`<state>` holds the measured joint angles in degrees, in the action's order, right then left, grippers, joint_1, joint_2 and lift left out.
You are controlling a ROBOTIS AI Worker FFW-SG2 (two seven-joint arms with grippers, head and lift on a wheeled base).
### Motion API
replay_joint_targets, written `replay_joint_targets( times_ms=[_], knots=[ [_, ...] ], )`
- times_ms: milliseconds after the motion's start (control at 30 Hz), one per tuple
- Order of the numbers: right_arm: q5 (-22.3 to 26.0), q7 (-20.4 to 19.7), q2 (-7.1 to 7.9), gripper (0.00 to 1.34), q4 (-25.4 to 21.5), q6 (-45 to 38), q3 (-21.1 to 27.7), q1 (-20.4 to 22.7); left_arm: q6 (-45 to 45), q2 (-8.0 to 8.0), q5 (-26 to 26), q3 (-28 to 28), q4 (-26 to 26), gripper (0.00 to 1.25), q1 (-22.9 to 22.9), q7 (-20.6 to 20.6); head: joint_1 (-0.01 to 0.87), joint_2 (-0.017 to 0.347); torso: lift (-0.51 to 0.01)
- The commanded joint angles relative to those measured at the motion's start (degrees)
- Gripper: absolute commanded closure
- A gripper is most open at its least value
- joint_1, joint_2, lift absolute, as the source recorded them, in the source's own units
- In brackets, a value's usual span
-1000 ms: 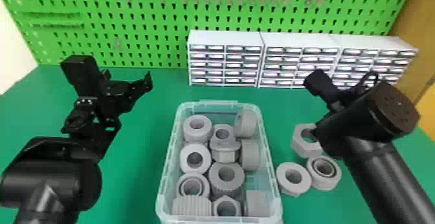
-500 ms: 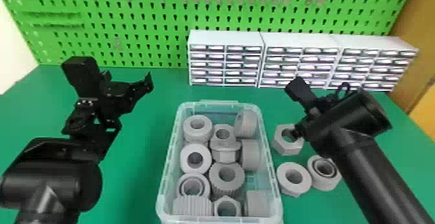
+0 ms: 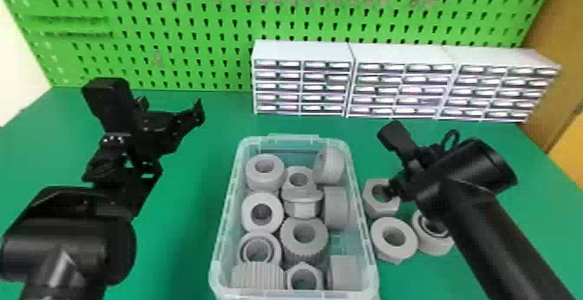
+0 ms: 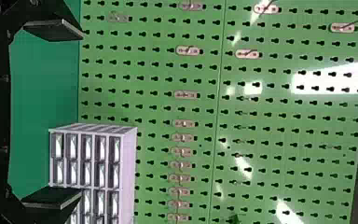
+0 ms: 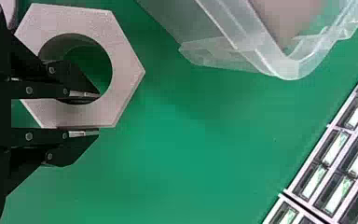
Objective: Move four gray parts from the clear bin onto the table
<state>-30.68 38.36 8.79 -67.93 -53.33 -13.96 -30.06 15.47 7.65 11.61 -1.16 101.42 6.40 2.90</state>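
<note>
Gray parts (image 3: 306, 253), matte, chunky and mostly ring-shaped, lie crowded in a clear rectangular plastic bin (image 3: 372, 255); some show their holes upward, others rest on their sides. In the head view, one with a toothed rim sits near the middle, and a ribbed one (image 3: 258, 277) lies at the bin's seven o'clock.

Just outside the wall, at the bin's three o'clock, is a thick gray hexagonal nut (image 3: 376, 209) with a wide round hole. The right pincer (image 3: 390, 189) is narrow, closed about the nut's wall, one black finger inside the hole and the other along an outer flat. Whether the nut's underside touches the desk cannot be told.

Close by the nut, between five and six o'clock from it, a gray round-topped part (image 3: 384, 247) lies on the green desk (image 3: 191, 251). Beside that, at the nut's four o'clock, is a gray part with an inner ring (image 3: 433, 248), partly hidden by the black right arm (image 3: 490, 234).

The left pincer (image 3: 171, 108) hangs well apart from the bin at its ten o'clock, its flat black fingers wide, nothing between them. Farther out, white drawer cabinets (image 3: 301, 52) stand toward one o'clock from the bin, against a green perforated pegboard (image 3: 195, 52) that spans twelve o'clock.
</note>
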Motion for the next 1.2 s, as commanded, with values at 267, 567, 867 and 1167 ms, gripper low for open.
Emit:
replay_joint_targets(
  times_ms=[267, 567, 867, 1167],
  knots=[
    [1.59, -2.24, 0.00, 1.15, 2.80, 2.00, 0.07, -0.53, 0.00, 0.00, 0.08, 0.02, 0.00, 0.11, -0.07, 0.00, 0.687, 0.026, -0.050],
    [1.67, -4.43, 0.09, 1.06, 2.89, 2.53, -0.81, -0.44, 0.00, 0.00, 0.17, 0.11, 0.00, 0.11, 0.02, 0.00, 0.687, 0.026, -0.050],
    [1.76, -5.58, 0.26, 1.06, 3.06, 2.88, -0.81, -0.35, 0.00, 0.00, 0.17, 0.11, 0.00, 0.11, -0.07, 0.00, 0.687, 0.026, -0.050],
    [2.29, -6.19, 0.26, 0.82, 3.24, 4.11, -0.28, 0.00, 0.00, 0.00, 0.17, 0.11, 0.00, 0.11, -0.16, 0.00, 0.687, 0.026, -0.050]
  ],
)
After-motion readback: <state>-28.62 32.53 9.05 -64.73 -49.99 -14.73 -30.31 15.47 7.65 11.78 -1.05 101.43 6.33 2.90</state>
